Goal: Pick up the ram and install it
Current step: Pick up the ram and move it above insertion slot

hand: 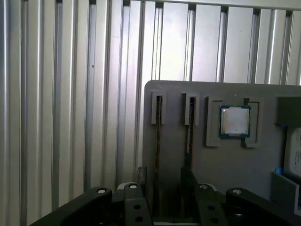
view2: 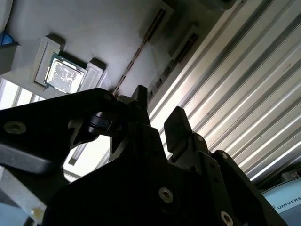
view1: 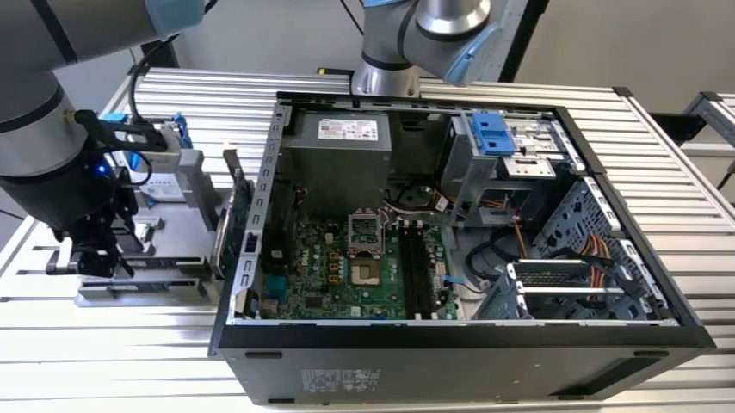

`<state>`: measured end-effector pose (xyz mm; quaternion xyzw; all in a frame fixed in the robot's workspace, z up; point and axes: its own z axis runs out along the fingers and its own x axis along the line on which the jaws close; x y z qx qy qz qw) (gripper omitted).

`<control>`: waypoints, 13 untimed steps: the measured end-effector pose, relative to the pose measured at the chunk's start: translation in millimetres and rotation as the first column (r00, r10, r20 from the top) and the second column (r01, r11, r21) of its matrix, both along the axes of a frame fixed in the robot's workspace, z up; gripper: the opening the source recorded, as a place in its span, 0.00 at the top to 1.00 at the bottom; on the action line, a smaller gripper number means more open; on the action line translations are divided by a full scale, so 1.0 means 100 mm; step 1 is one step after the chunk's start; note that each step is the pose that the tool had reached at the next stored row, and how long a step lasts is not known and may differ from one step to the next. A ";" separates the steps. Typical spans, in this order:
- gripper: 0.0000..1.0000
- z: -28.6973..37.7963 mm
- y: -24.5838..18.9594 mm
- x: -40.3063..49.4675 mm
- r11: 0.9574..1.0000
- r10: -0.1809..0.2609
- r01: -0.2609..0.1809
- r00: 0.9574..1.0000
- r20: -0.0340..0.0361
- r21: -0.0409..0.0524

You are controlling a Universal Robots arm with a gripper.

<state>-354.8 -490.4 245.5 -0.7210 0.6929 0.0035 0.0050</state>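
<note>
Grey tray: two slots, one processor, one claw.

Arm on the exterior view's left of the computer case, outside its wall, wrist turned down. Gripper points downward near the case. In both wrist views, black fingers stand apart, jaws parted.

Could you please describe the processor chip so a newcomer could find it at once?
A gray parts tray sits beside the open computer case. On it, in the first wrist view, the chip lies in a recess beside two long narrow slots; it alone is square, with a shiny silver top and green rim.
</note>
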 end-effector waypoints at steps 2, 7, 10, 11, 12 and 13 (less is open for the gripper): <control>0.00 -0.020 -0.004 0.000 1.000 0.003 -0.003 1.000 0.000 -0.001; 0.00 -0.077 -0.010 -0.005 1.000 0.012 -0.012 1.000 0.000 -0.003; 0.00 -0.113 -0.010 -0.012 1.000 0.012 -0.012 1.000 0.000 -0.005; 0.00 -0.125 -0.010 -0.014 1.000 0.012 -0.012 1.000 0.000 -0.005; 0.00 -0.136 -0.009 -0.020 1.000 0.012 -0.012 1.000 0.000 -0.006; 0.00 -0.147 -0.010 -0.026 1.000 0.012 -0.012 1.000 0.000 -0.007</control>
